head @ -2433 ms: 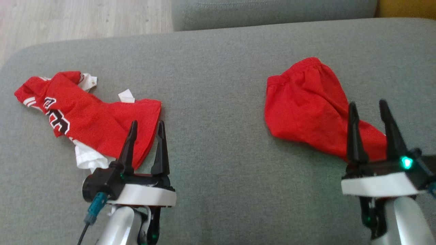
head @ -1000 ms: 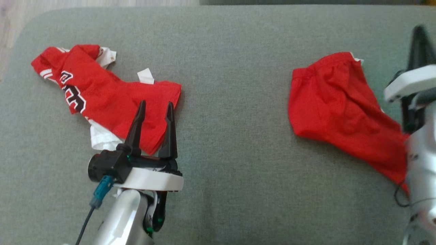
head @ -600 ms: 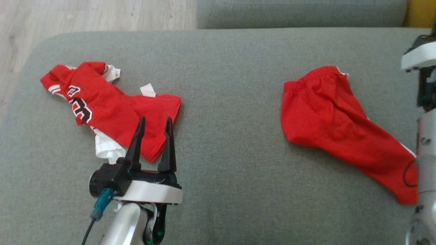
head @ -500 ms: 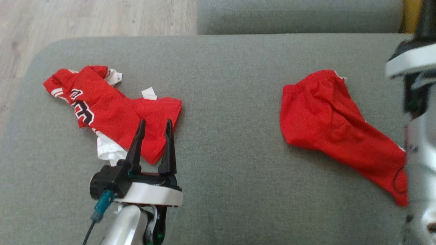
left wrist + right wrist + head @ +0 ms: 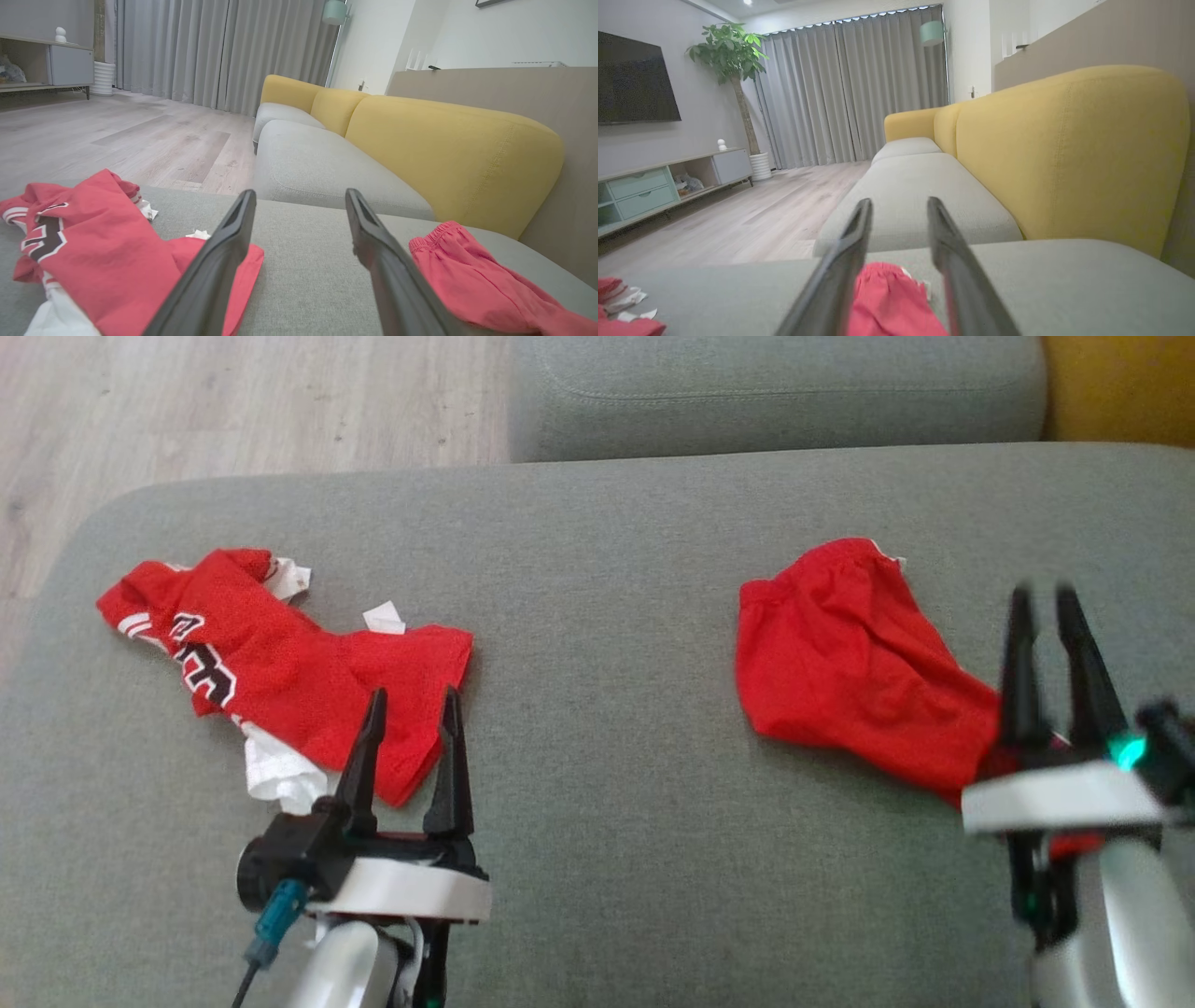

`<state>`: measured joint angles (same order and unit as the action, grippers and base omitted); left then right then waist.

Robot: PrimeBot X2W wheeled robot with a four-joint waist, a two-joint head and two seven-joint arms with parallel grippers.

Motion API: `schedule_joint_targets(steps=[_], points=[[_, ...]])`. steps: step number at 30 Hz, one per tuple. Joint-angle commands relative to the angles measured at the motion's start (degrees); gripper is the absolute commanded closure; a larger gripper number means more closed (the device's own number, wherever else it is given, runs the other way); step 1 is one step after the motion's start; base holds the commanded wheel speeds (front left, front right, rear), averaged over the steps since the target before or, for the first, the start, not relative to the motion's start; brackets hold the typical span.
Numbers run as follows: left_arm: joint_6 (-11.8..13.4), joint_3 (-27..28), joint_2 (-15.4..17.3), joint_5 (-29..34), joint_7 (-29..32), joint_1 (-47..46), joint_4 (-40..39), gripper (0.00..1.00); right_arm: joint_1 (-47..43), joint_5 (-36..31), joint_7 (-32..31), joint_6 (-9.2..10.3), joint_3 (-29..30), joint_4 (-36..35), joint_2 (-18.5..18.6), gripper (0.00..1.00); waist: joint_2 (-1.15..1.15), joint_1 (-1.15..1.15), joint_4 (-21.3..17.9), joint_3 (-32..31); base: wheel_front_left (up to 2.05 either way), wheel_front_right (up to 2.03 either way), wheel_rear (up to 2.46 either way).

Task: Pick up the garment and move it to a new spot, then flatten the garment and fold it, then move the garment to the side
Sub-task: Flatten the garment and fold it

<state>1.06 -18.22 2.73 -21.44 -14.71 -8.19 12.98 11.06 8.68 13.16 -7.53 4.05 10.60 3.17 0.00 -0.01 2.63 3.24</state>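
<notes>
Your right claw [image 5: 1044,599] hangs released and empty, red shorts [image 5: 840,658] just beneath and ahead. Pickup seems not yet begun: lower it, then clench the cloth.

A grey fabric seat cushion [image 5: 597,551] carries two garments, well apart. A crumpled red jersey [image 5: 308,677] with black-and-white lettering and white lining lies toward its left end. Bunched red shorts [image 5: 840,653] lie toward its right.
</notes>
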Motion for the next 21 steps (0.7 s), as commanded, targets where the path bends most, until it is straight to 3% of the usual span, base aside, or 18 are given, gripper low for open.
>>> schedule_joint_targets(steps=[1,9,21], points=[[-0.2,2.1,0.1,0.7,-0.3,-0.8,-1.5,0.0,-1.7,0.6,0.9,0.04,-1.8,-3.1,-0.2,0.0,0.0,0.01,-0.2,0.0,0.0,0.0,0.0],[-0.8,2.7,0.1,2.3,-0.3,0.1,0.0,0.0,-9.8,2.8,1.8,0.04,-3.5,-2.3,-0.3,0.0,0.0,0.01,-1.1,0.0,0.0,0.0,0.0],[-1.0,1.4,0.1,2.5,-0.3,-1.3,-0.7,0.0,-5.9,0.0,1.8,0.04,-3.5,-1.0,-0.3,0.0,0.0,0.01,-0.6,2.0,0.0,0.0,0.0]])
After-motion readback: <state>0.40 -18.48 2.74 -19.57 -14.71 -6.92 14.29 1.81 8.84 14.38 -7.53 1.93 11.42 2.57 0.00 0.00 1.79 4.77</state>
